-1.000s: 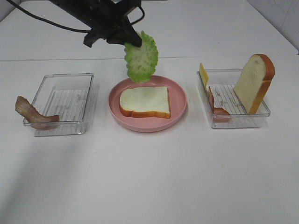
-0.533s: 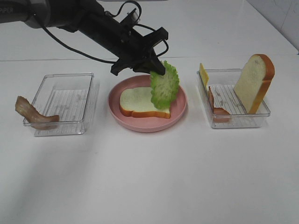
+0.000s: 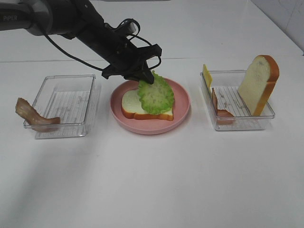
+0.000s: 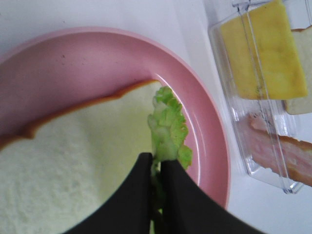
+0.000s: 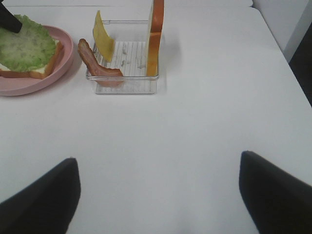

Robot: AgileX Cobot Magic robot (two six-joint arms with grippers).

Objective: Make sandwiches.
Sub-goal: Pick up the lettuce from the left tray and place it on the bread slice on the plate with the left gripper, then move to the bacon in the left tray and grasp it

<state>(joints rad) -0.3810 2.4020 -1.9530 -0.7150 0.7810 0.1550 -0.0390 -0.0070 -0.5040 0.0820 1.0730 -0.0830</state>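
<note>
Tabletop (image 3: 152, 180): left pincer (image 4: 157, 165) tight on lettuce (image 4: 168, 129)

A white bench (image 3: 152, 185) is carrying three things in one row, parallel to its near edge. A round pink plate (image 3: 183, 102) is sitting in the middle of this row. A clear rectangular left tray (image 3: 71, 102) is standing beside it, toward the left edge, and the right tray (image 3: 235, 97) of the same kind is standing toward the right edge. Both trays are lying near the plate without touching it.
</note>
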